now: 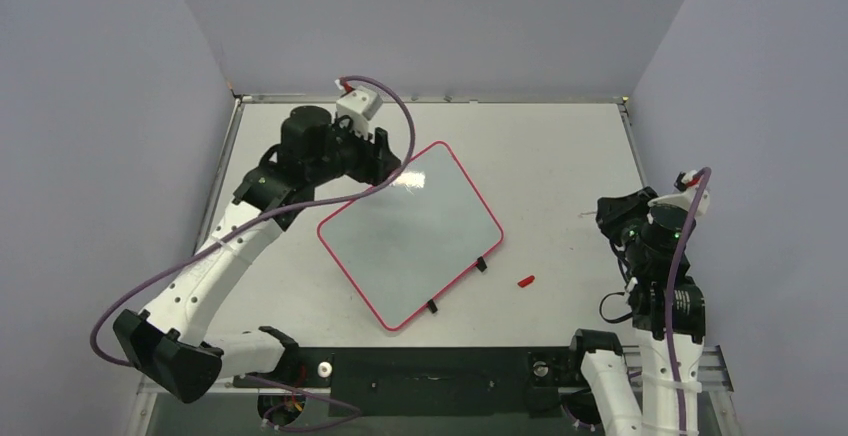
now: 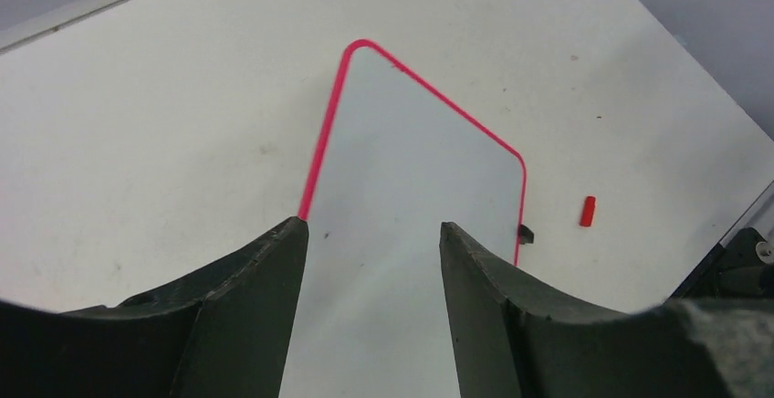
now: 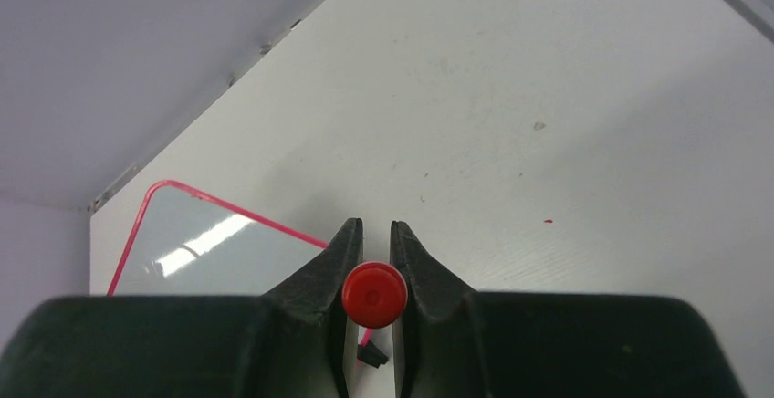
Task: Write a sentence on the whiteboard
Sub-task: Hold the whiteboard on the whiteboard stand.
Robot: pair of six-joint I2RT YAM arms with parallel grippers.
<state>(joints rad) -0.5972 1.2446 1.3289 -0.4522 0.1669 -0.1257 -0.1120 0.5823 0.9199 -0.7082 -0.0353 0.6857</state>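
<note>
White and unmarked, the whiteboard (image 1: 410,236) lies skewed at mid-table. To write cleanly, the left gripper (image 2: 374,232), jaws apart over its 11 o'clock corner, should pin it. The right gripper (image 3: 370,234), clamped on a red marker (image 3: 374,294) at 3 o'clock, should press lightly. A red cap (image 1: 526,281) lies at 4 o'clock on the pale table (image 1: 560,146), between grey walls (image 1: 100,106).

**Robotics laboratory test cell.** Two white-and-black arms, the left arm (image 1: 215,261) and the right arm (image 1: 665,301), are bolted to a black rail (image 1: 430,376) at the edge of a white table (image 1: 560,146), with purple cables (image 1: 406,114) looped along their links. Plain pale grey walls (image 1: 430,16) rise from the table's edges ahead of the left gripper (image 2: 370,226) and the right gripper (image 3: 375,226), and outboard of each arm.
</note>
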